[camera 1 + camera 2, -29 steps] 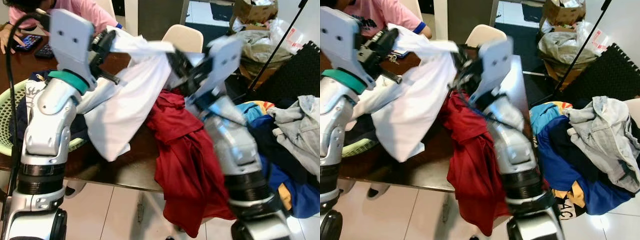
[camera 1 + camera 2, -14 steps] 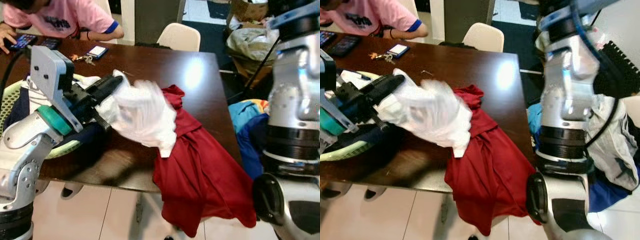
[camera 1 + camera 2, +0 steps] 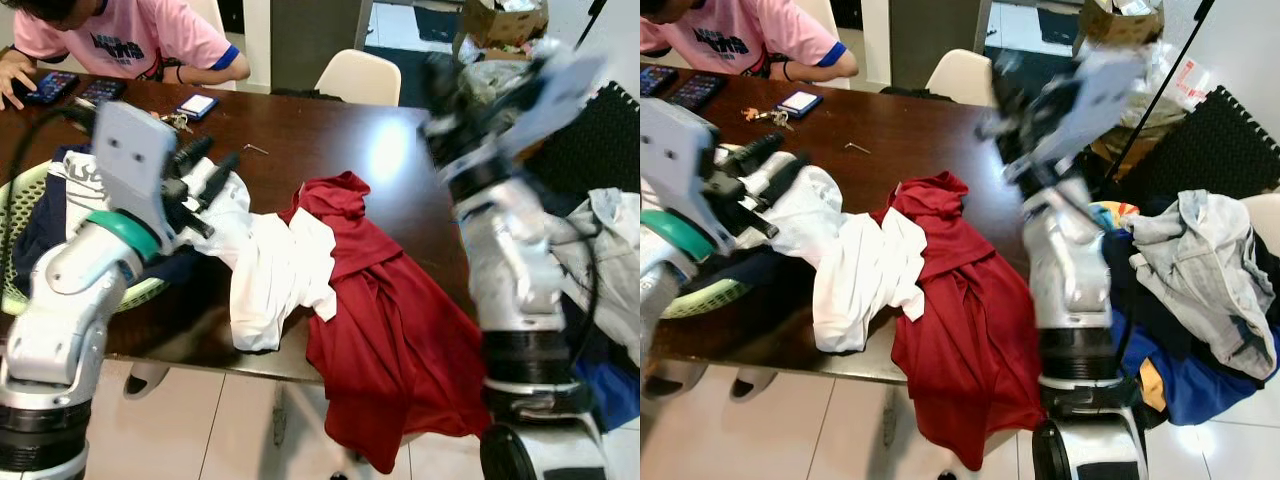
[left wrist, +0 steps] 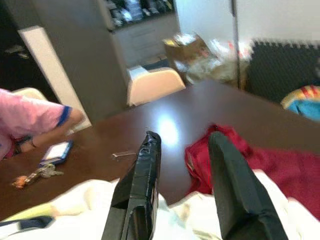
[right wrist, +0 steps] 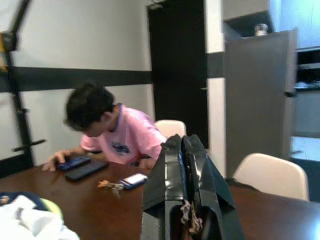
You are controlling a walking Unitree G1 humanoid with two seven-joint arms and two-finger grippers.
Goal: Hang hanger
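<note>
Left claw point(image 3: 212, 158) low over the bench point(image 3: 330, 130), fingers spread apart, nothing between them, tips just above the bunched top of the white shirt point(image 3: 270, 265). Right claw point(image 5: 182, 141) raised high beyond the bench's far right corner, blurred in the head views, fingers pressed together on nothing.

Hanger: cannot tell where. Perhaps buried in the shirt's folds, though that is only a guess. Shirt draped from the basket point(image 3: 20, 200) side across the bench to just short of its near edge, one flap lying on the red garment point(image 3: 390, 330), which spills off the edge toward the floor.

To do the step well:
- Find the hook or the shoulder bar first; feel for a stiff line under the cloth near the collar end, close to the left claw.
- Close on that rigid part, not on loose cloth alone, or the shirt will likely slip and sag.
- Lift straight up, slowly, so the white flap peels off the red garment without dragging it over the edge.
- Bring the right claw down to steady the free shoulder before carrying.
- Keep well apart from the person point(image 3: 120, 35) at the far corner.
</note>
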